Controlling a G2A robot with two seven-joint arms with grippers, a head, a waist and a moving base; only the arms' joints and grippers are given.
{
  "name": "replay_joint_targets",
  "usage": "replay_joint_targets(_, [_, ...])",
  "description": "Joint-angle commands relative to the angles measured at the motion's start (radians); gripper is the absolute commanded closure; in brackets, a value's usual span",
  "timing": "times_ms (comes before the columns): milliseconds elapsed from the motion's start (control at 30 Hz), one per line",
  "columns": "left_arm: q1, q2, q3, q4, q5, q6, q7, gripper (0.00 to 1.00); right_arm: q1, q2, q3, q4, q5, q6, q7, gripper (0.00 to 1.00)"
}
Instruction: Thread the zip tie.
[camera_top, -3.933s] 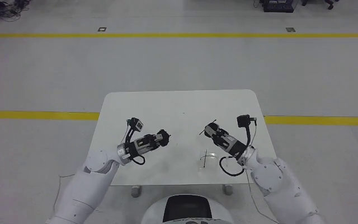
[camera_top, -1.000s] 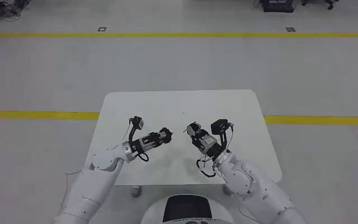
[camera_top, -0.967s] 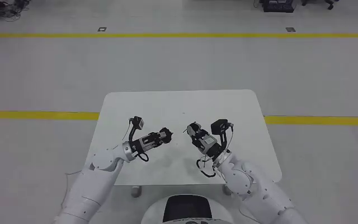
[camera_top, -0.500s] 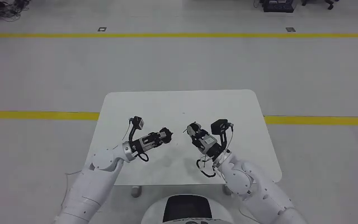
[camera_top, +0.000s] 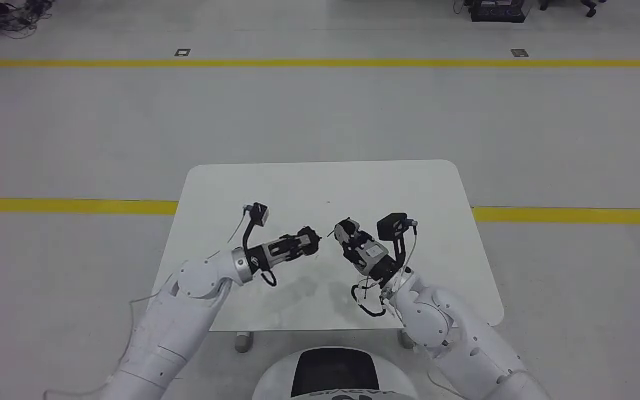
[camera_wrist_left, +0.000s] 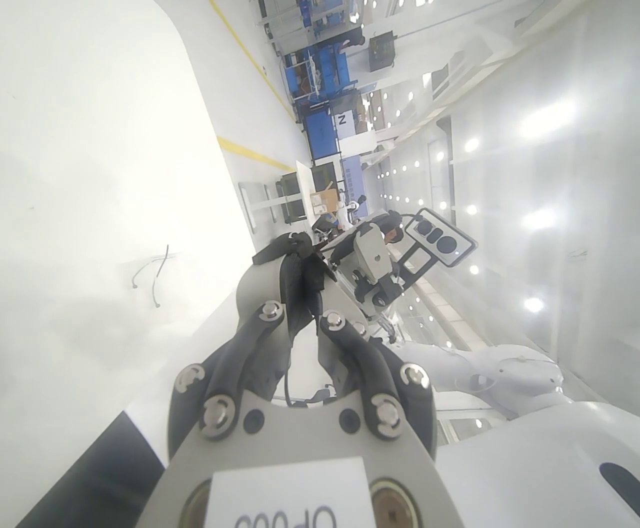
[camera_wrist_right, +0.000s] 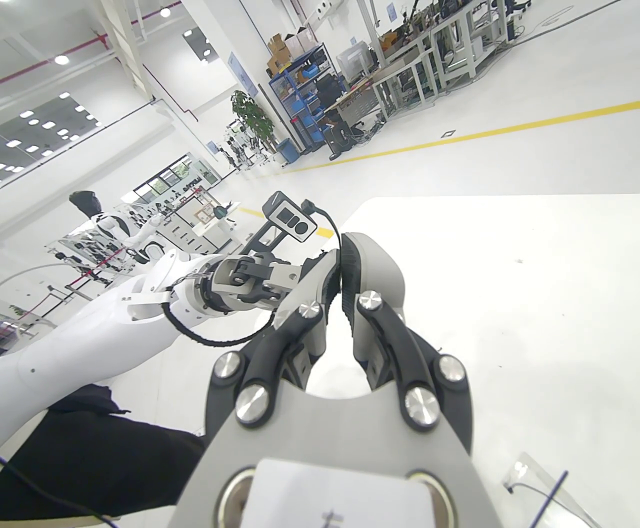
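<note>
Black pads of the left gripper (camera_wrist_left: 300, 260) are pressed together, and the right gripper (camera_wrist_right: 342, 265) is closed likewise; whether either pinches anything is too fine to tell. The two tips face each other, near, above the white table (camera_top: 300, 185). A black zip tie (camera_wrist_right: 552, 495) lies across a clear plastic sheet (camera_wrist_right: 520, 467) on the table by the right arm.
</note>
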Motion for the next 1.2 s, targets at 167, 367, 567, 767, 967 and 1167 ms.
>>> replay_joint_targets(167, [-0.031,-0.008,0.022,0.032,-0.012,0.000,-0.007,1.00,0.000,0.000,0.000,0.000,0.000,0.000,0.000,1.00])
replay_joint_targets(367, [-0.044,-0.014,0.029,0.045,-0.026,0.000,-0.026,1.00,0.000,0.000,0.000,0.000,0.000,0.000,0.000,1.00])
replay_joint_targets(567, [-0.044,-0.015,0.028,0.043,-0.032,0.000,-0.036,1.00,0.000,0.000,0.000,0.000,0.000,0.000,0.000,1.00])
replay_joint_targets(767, [-0.044,-0.015,0.028,0.043,-0.032,0.000,-0.036,1.00,0.001,-0.003,0.002,0.001,0.000,0.015,0.000,1.00])
replay_joint_targets(967, [-0.044,-0.015,0.028,0.043,-0.032,0.000,-0.036,1.00,0.003,-0.010,0.003,0.010,0.014,0.023,0.009,1.00])
replay_joint_targets(1167, [-0.044,-0.015,0.028,0.043,-0.032,0.000,-0.036,1.00,0.007,-0.017,0.005,0.017,0.041,0.029,0.012,1.00])
